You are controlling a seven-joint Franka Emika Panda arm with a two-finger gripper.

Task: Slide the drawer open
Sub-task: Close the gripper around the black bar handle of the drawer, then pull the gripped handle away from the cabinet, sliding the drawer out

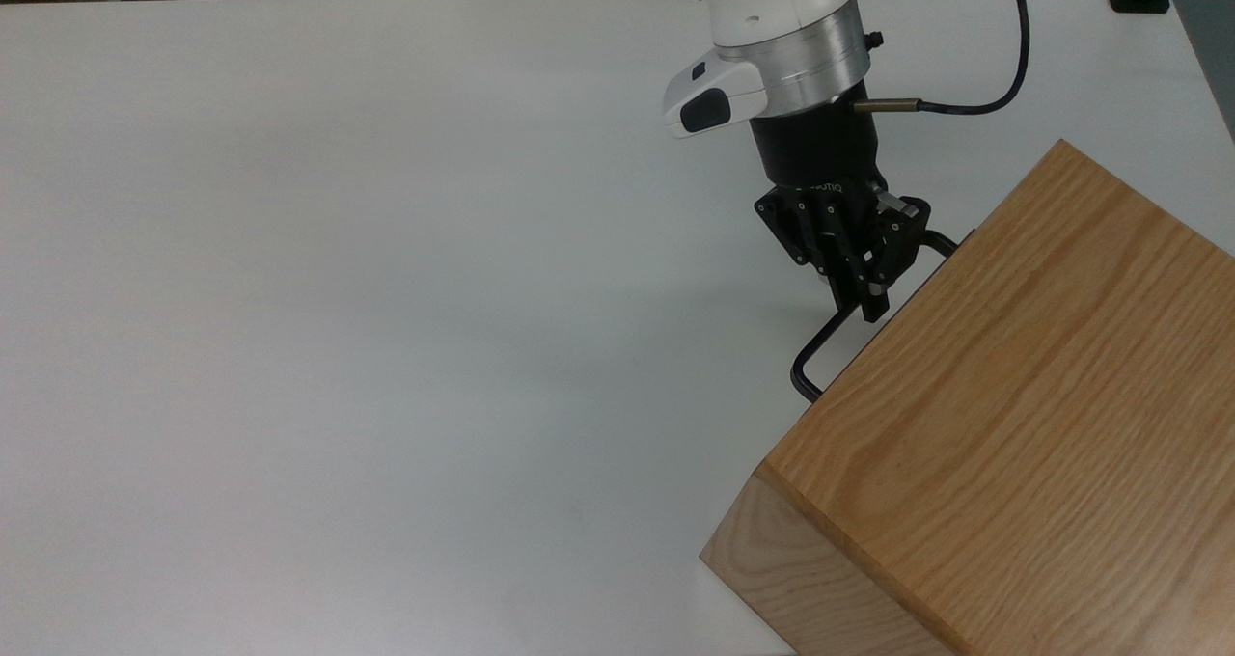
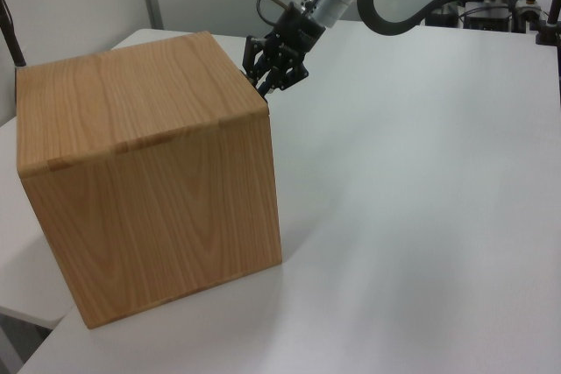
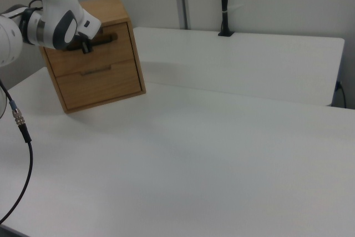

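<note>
"ROBOTIQ" on gripper [image 1: 862,307] at drawer [image 3: 89,45] handle [image 1: 820,342]

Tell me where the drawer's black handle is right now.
In the top view, the handle juts from the cabinet at the top view's right, with the gripper shut on its bar.

White arm reaching in from the top view's upper edge, silver wrist ring, black tool [image 1: 862,301] angled downward, fingers [image 1: 847,289] pressed close together, cable looping from the wrist, tool [image 2: 270,83] tilted in the left view
</note>
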